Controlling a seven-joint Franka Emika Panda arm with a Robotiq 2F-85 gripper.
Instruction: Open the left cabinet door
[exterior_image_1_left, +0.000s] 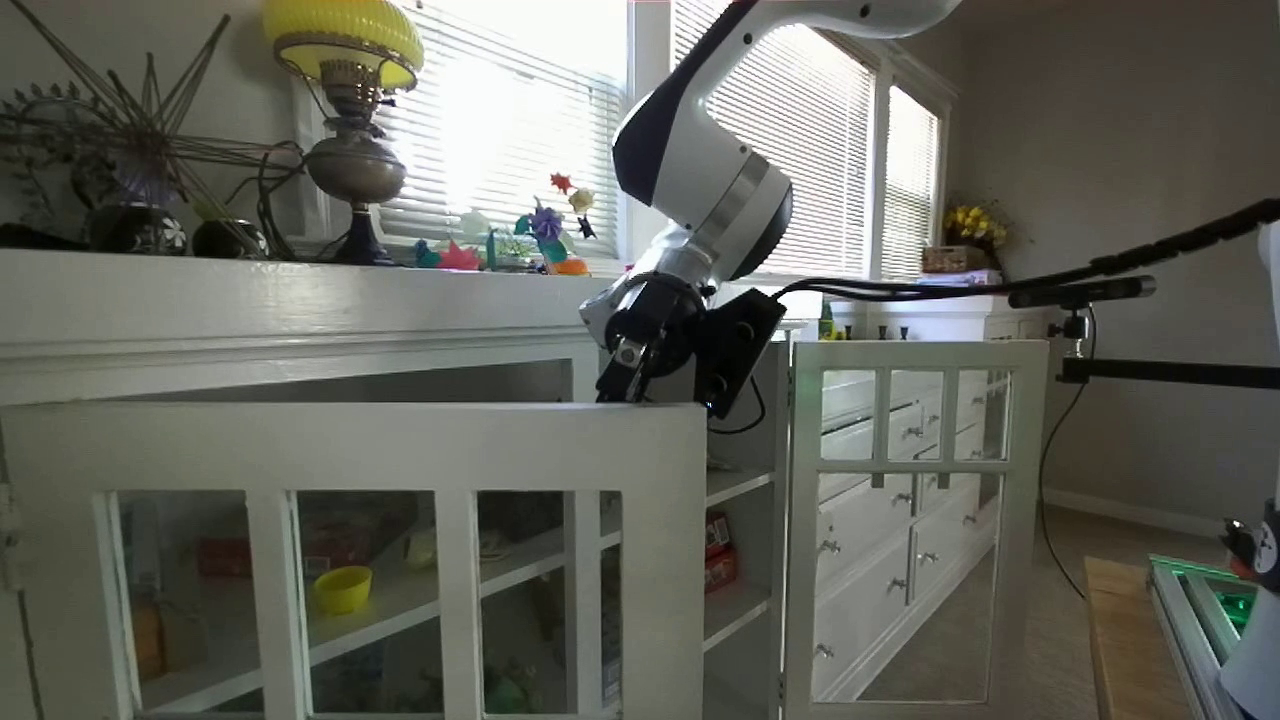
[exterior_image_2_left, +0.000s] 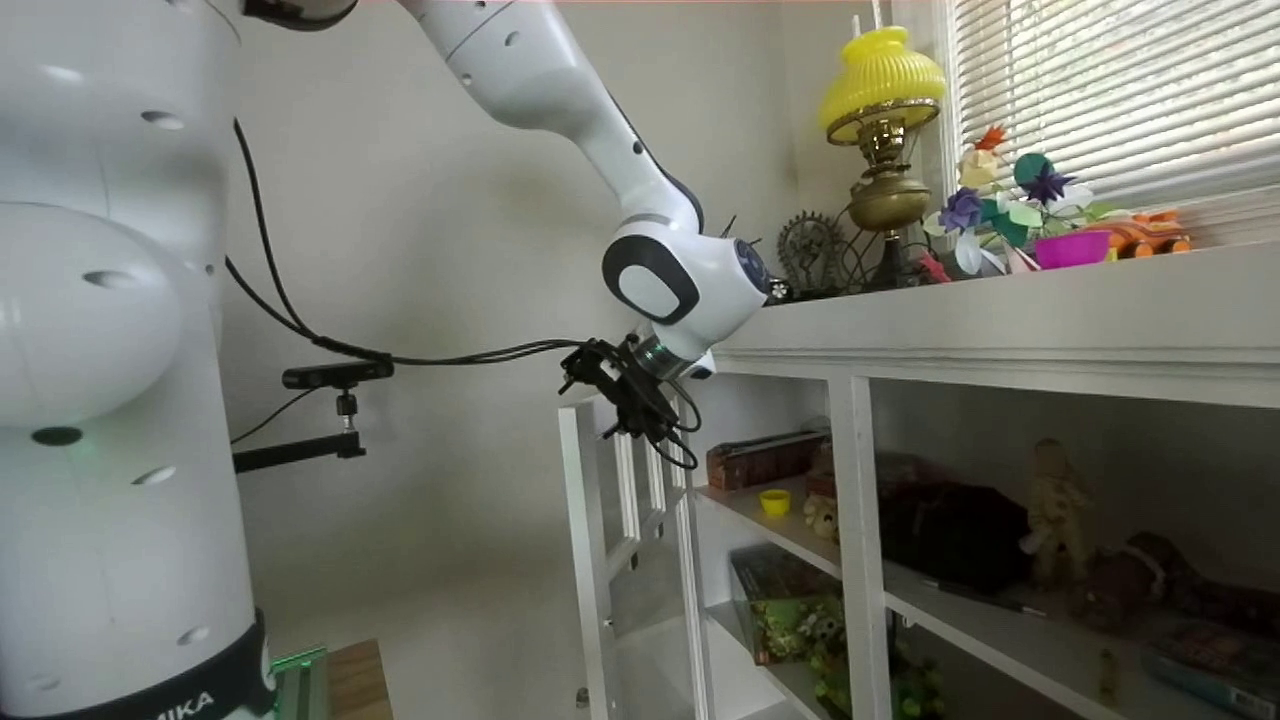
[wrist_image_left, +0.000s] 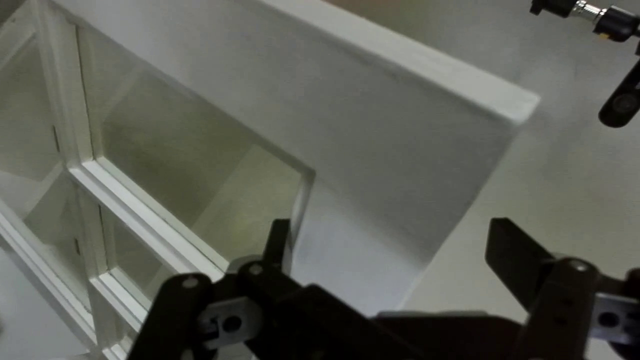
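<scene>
Wrist view | 1 claw (wrist_image_left: 389, 240), spread | 1 left cabinet door (wrist_image_left: 320, 105), open

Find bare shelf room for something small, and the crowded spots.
In an exterior view, the shelf looks bare between its front edge and the dark stick; beyond the white post, a smaller patch lies between edge and yellow cup. Crowded: behind the stick, by a black bundle and pale figure.

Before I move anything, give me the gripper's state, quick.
Gripper: open, jaws apart, no grip visible; the left cabinet door appears between them in the wrist view, contact can't be told.
</scene>
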